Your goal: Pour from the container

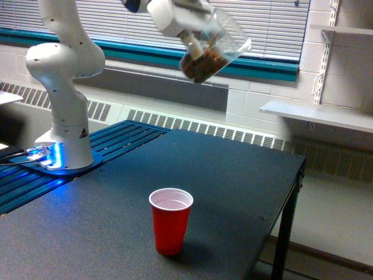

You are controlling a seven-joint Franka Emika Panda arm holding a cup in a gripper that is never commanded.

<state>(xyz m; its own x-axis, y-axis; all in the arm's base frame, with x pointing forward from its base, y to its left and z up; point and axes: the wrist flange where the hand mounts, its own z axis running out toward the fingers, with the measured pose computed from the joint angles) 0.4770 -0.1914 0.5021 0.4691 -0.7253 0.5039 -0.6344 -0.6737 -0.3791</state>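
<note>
The container (213,49), a clear plastic cup with brown nut-like bits heaped in its lower end, hangs high in the air at the top middle of the exterior view, tilted with its rim toward the exterior view's right. My gripper (195,26) is shut on it from the upper left. A red cup (171,220) with a white inside stands upright on the dark table (233,181), well below the container and a little to its left. I see nothing in the red cup.
The arm's white base (61,105) stands on a blue-lit plate at the exterior view's left. The table edge and a leg (282,233) run down the right. A white shelf (315,114) juts from the wall behind.
</note>
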